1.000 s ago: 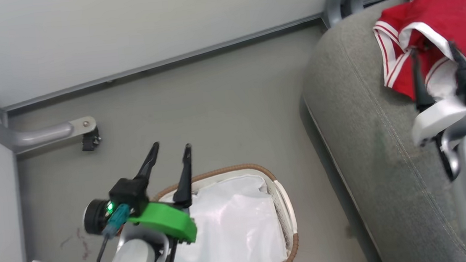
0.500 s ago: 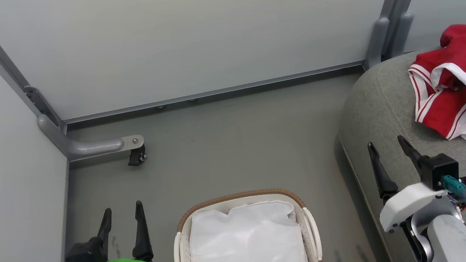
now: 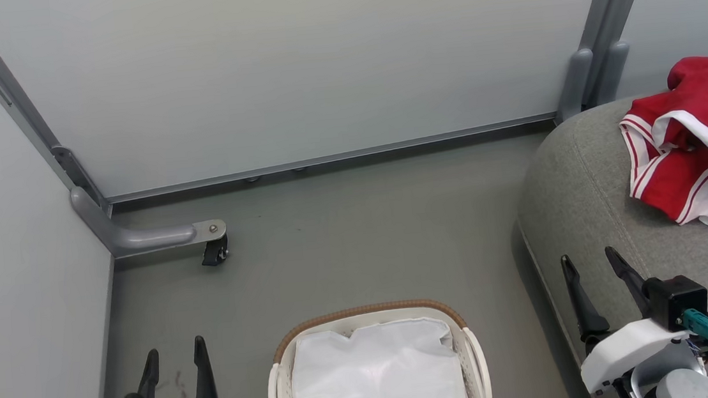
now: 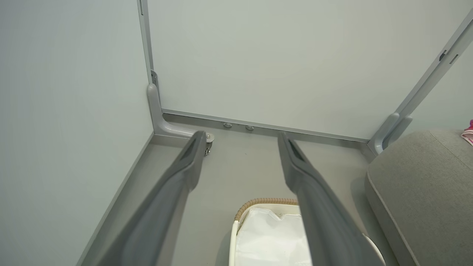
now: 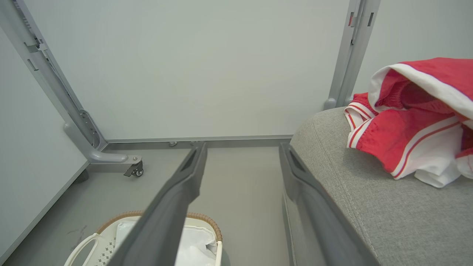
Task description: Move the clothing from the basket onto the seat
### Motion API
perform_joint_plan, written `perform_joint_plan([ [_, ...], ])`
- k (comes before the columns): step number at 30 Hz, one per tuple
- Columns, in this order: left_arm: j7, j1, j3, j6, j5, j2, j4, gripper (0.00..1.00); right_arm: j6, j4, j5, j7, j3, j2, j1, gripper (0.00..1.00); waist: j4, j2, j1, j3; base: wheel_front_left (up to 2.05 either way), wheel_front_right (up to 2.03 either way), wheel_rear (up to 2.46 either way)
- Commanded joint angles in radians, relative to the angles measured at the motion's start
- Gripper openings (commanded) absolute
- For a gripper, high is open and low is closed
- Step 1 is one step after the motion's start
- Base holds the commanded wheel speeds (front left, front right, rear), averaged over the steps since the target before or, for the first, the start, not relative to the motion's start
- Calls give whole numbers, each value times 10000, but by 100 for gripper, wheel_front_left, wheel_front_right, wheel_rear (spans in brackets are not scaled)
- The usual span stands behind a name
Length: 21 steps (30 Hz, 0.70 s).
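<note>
The red clothing (image 3: 698, 140) with white stripes lies bunched on the grey seat (image 3: 590, 191) at the right; the right wrist view shows the clothing (image 5: 410, 122) on the seat (image 5: 369, 207) too. On the floor at bottom centre stands the white basket (image 3: 370, 316) with a brown woven rim, holding just its white liner (image 3: 376, 376). My left gripper (image 3: 173, 357) is open beside the basket's left side, low in the head view. My right gripper (image 3: 587, 258) is open above the seat's front edge, apart from the clothing, with nothing between its fingers.
Pale partition walls enclose the grey floor (image 3: 357, 237) at the back and left. A grey metal foot with a black caster (image 3: 214, 253) sticks out from the left corner. A grey upright post (image 3: 598, 56) stands behind the seat.
The head camera lifted and turned, shifting the whole picture. My right gripper drew back off the clothing to the seat's front edge. My left gripper pulled away from the basket rim toward the lower left.
</note>
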Motion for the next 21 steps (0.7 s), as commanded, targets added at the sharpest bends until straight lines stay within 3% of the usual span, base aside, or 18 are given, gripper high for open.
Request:
perform_joint_plan([
  [1, -7, 133, 25, -33, -79, 1, -23, 100, -15, -47, 36, -1, -3, -48, 116, 100, -20, 0, 1, 1, 0, 0, 0],
  [19, -7, -93, -157, -97, -400, 3, 213, 100, -15, 59, 164, -1, 33, -47, 145, 100, -56, 0, 1, 31, 0, 0, 0],
  [20, 6, -8, -136, -57, -421, -13, 247, 0, 0, 80, 126, 4, 17, 8, 26, 0, -59, 0, 1, 31, 0, 0, 0],
  [21, 11, 1, -137, -57, -432, -21, 323, 0, 0, 148, 129, 9, 12, 25, 43, 0, -59, 0, 1, 31, 0, 0, 0],
])
